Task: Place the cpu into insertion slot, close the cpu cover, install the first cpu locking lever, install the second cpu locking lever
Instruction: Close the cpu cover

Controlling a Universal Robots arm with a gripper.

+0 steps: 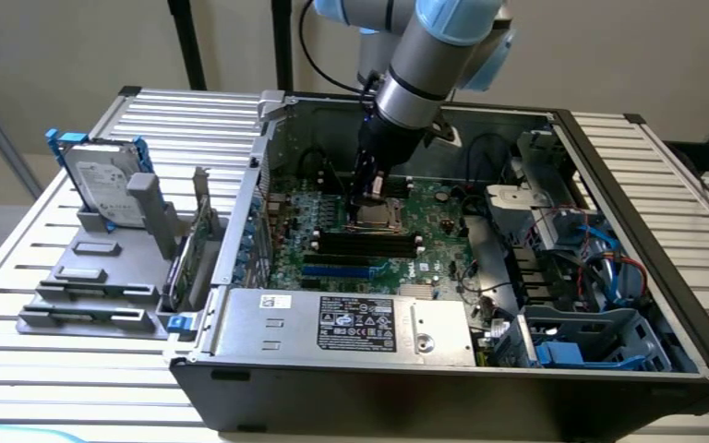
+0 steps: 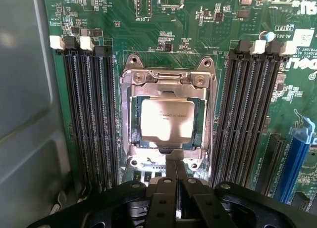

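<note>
My gripper (image 2: 176,164), jaws pressed together and holding nothing, stood at the near edge of the cover (image 2: 168,79), tips touching or just short of it. The cover lay flat over the cpu (image 2: 166,120), which sat in the slot (image 2: 133,162), silvery top showing through the cut-out. Black memory slots (image 2: 91,114) flanked it on both sides, and the green board (image 2: 163,20) stretched beyond.

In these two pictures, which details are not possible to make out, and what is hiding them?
- Wrist view: the print on the cpu is too small to read.
- Wrist view: the pincer covers one edge of the cpu cover; latching there is hidden.
- Exterior view: the pincer stands before the cpu, which is too small to tell.
</note>
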